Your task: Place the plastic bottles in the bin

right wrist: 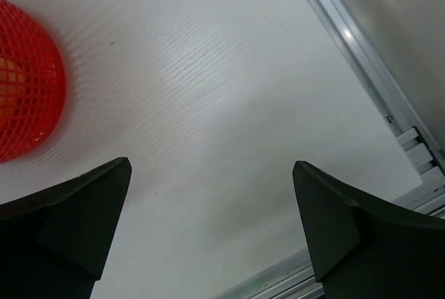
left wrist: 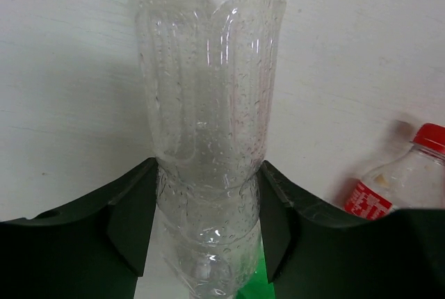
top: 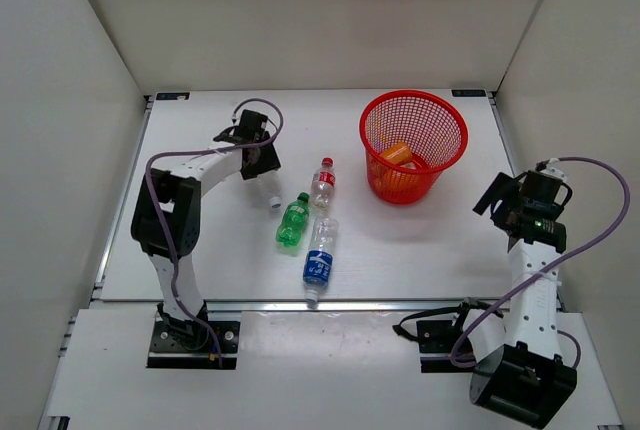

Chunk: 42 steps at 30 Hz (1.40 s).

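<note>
Left wrist view: your left claw (left wrist: 207,233) clamps the plain clear plastic bottle (left wrist: 208,104) crosswise, for lifting.
Right claw (right wrist: 212,233): apart, idle.

The plain clear bottle (left wrist: 208,139) is thin transparent plastic, glossy, moulded in ribs and speckled with fine droplets. The left fingers (left wrist: 132,226) are matt black plastic with smooth faces. The red-capped bottle (left wrist: 400,181) is also clear plastic, with a shiny printed label. The worktop (right wrist: 208,104) is white and matt, with a fine linear grain. Its edge rail (right wrist: 361,55) is bright bare metal. The bin (top: 452,155) is red plastic lattice with a slight sheen. The green bottle (top: 292,222) is translucent plastic.
</note>
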### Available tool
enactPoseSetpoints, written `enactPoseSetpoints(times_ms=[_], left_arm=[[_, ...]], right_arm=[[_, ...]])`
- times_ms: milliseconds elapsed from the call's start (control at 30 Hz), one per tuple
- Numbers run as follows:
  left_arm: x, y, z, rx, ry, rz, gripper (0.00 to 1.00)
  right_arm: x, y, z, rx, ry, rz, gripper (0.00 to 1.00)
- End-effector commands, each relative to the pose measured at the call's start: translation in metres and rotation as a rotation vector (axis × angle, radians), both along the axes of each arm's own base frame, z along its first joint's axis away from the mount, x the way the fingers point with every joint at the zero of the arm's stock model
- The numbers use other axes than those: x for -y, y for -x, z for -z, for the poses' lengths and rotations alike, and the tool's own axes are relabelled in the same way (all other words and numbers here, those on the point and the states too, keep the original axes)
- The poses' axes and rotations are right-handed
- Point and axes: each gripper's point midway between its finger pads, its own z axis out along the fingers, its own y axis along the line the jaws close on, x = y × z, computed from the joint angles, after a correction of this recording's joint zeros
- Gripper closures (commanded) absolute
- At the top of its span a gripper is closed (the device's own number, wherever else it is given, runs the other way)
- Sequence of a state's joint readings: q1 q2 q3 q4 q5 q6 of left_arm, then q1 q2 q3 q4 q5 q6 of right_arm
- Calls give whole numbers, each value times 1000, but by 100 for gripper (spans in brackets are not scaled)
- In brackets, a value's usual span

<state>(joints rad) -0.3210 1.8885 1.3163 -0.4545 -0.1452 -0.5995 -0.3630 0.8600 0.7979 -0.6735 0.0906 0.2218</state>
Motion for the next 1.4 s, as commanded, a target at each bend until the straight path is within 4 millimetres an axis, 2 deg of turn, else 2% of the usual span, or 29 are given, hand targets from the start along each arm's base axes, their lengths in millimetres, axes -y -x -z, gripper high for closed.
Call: enactPoseSetpoints(times_ms=[0,33,67,167,200,267,333,367,400,467,500,567,600,633,667,700,733,800,900,967,1033,1100,1133,1200,1233,1267,1300,1333,1367], left_arm=[[16,-21,-80,177,65,31,52],[24,-24,-112,251,83,49,50],[31,-25,-129,292,99,66,50],[87,-25,-238,553,184,188,47],[99,-20,-256,595,187,216,48],[146,-8,-316,730,251,308,49],[182,-2,-334,781,283,380,47],[199,2,-352,821,322,400,48],[218,3,-342,809,327,437,47],[238,-2,-368,873,382,448,49],[251,-6,-356,855,386,456,51],[271,-12,-369,901,443,451,51],[281,-16,-365,904,452,448,50],[290,-24,-350,895,437,437,42],[297,-29,-352,917,427,434,36],[305,-26,-363,946,444,440,36],[311,-33,-347,924,435,434,35],[324,-30,-346,935,481,466,21],[336,-23,-343,916,491,501,21],[341,-6,-349,926,476,563,1],[339,10,-353,927,447,585,2],[325,23,-367,925,436,613,1],[321,25,-358,904,424,623,1],[302,47,-371,889,418,642,1],[298,49,-349,844,385,645,1],[279,58,-358,839,362,619,1],[259,66,-352,820,319,615,1],[246,66,-314,747,248,590,1],[222,76,-303,710,213,545,1]], right_arm=[[-9,1,19,-17,-89,6,1],[-12,1,26,-28,-106,7,1],[-14,0,28,-33,-120,3,1],[-30,-2,38,-29,-208,-24,1],[-29,-1,41,-31,-210,-16,1],[-33,-2,39,-10,-221,-21,1],[-34,1,39,-17,-211,-19,0],[-31,5,42,-36,-204,-3,1],[-31,6,41,-36,-195,-4,1],[-31,9,41,-37,-187,-6,1],[-32,9,38,-28,-187,-5,1],[-35,11,37,-28,-190,-19,1],[-39,13,36,-29,-190,-30,1],[-41,13,37,-27,-199,-31,1],[-42,13,35,-16,-204,-27,1],[-44,15,35,-20,-203,-36,1],[-45,14,32,-12,-194,-41,1],[-45,18,28,-10,-155,-34,1],[-43,19,24,-16,-132,-33,1],[-43,19,20,-12,-127,-48,1],[-44,17,13,10,-122,-50,1],[-44,15,4,35,-93,-69,1],[-47,14,0,38,-85,-84,1],[-51,15,-5,38,-53,-106,1],[-56,16,-7,36,-44,-131,1],[-63,15,-7,28,-40,-164,1],[-65,16,-8,29,-34,-162,1],[-75,18,-8,15,-32,-201,0],[-86,18,-8,4,-46,-234,1]])
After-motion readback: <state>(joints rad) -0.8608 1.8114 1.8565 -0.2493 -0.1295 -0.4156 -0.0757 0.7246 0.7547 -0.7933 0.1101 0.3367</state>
